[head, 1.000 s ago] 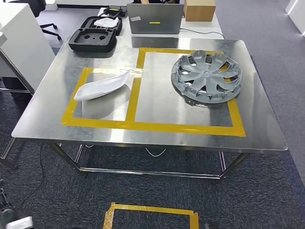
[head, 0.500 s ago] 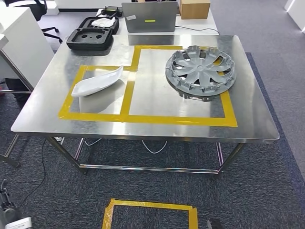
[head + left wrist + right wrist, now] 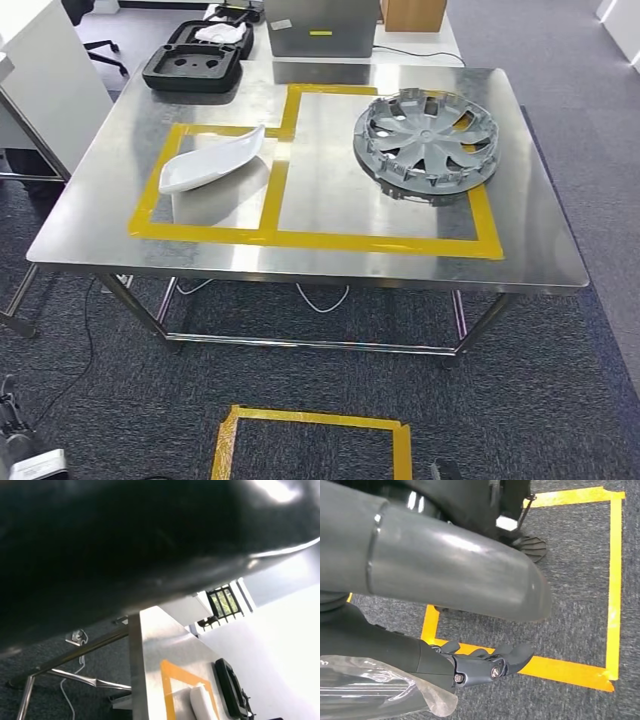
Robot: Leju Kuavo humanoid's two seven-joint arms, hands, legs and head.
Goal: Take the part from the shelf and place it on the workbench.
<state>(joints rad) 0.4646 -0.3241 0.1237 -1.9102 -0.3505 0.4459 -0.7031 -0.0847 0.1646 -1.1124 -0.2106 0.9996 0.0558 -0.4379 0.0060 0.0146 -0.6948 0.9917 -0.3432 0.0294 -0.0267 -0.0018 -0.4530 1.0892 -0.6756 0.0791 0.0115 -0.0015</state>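
Observation:
A white curved part lies inside the left yellow-taped box on the steel workbench. A grey wheel cover lies in the larger taped box to its right. My right hand hangs low over the carpet with its fingers stretched out and nothing in it. A dark and grey piece of my left arm shows at the head view's lower left corner; how its fingers lie is not visible. The left wrist view catches the workbench edge and the white part.
A yellow tape square marks the carpet in front of the bench. At the bench's far side are a black foam case, a laptop and a cardboard box. A white cabinet stands at the left.
The whole head picture has shifted a little, so the camera moved. The white part and the wheel cover keep their places on the bench.

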